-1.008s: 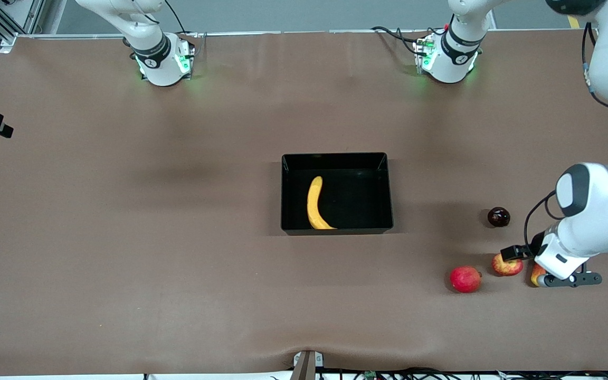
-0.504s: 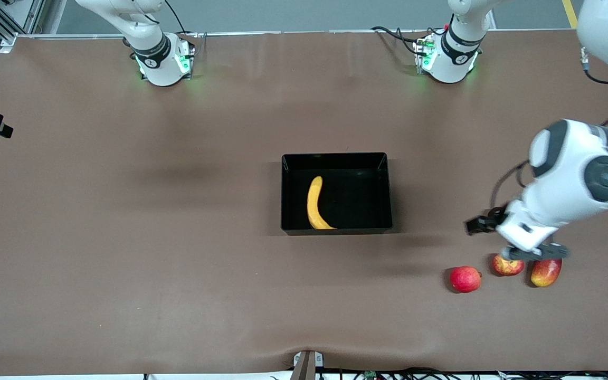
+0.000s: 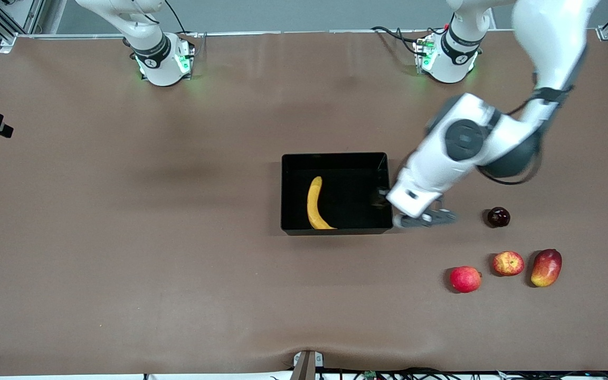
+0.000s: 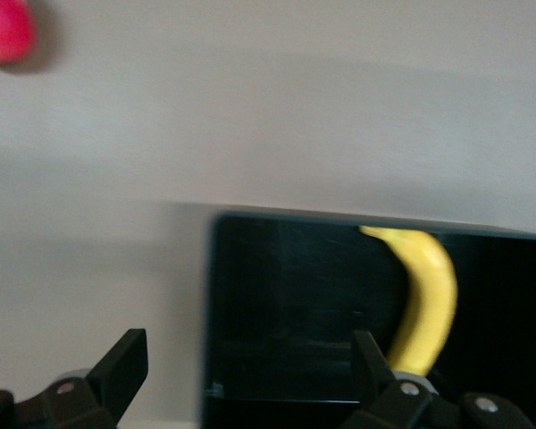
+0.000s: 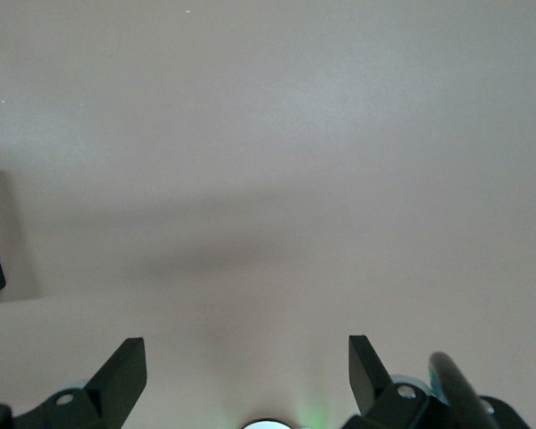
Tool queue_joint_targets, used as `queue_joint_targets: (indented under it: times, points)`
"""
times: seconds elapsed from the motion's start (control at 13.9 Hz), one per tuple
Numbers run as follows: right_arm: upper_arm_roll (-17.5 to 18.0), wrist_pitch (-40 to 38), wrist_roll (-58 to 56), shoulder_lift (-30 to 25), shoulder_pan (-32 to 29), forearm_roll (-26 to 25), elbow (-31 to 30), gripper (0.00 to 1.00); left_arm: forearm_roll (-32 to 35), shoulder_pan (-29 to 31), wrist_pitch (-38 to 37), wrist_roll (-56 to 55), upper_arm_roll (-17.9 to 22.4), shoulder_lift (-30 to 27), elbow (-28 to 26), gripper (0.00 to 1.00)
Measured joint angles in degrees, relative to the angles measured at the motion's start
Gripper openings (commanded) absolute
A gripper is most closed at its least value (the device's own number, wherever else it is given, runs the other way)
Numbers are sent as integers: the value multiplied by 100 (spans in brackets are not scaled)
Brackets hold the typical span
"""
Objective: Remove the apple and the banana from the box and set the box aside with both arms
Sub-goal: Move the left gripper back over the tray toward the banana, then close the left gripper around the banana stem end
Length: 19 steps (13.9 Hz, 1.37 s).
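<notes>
Apparently unlabelled, the box [image 3: 336, 158] holds the banana [image 3: 314, 203]; left gripper [image 3: 424, 219] and right gripper [image 5: 247, 380] gape empty.

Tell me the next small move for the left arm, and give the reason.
Probably carry the open, empty left gripper on over the box and lower it onto the banana, which still lies inside. The apple already sits out on the table. The right arm waits.

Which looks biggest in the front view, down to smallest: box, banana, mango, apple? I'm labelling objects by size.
1. box, by far the largest
2. banana, long and thin, lying in the box
3. mango
4. apple, a little smaller than the mango beside it

All rest at table level, so the order looks safe.
</notes>
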Motion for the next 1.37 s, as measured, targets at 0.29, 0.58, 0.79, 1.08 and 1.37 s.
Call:
queue_joint_targets:
  times: [0.29, 0.58, 0.79, 1.08, 1.37]
  points:
    - [11, -1, 0, 0, 6, 0, 0, 100, 303, -565, 795, -359, 56, 635, -61, 100]
    - [22, -28, 0, 0, 10, 4, 0, 100, 800, -1497, 1093, -788, 529, 1208, 154, 100]
    - [20, -25, 0, 0, 7, 4, 0, 100, 804, -2179, 1511, -893, 1081, 1411, 231, 100]
    - [17, -25, 0, 4, 4, 4, 0, 100, 811, -2801, 2003, -1110, 1664, 1684, 251, 100]
    - [25, -38, 0, 67, 17, 6, -8, 100, 829, -3029, 2033, -1128, 1886, 1778, 270, 4]
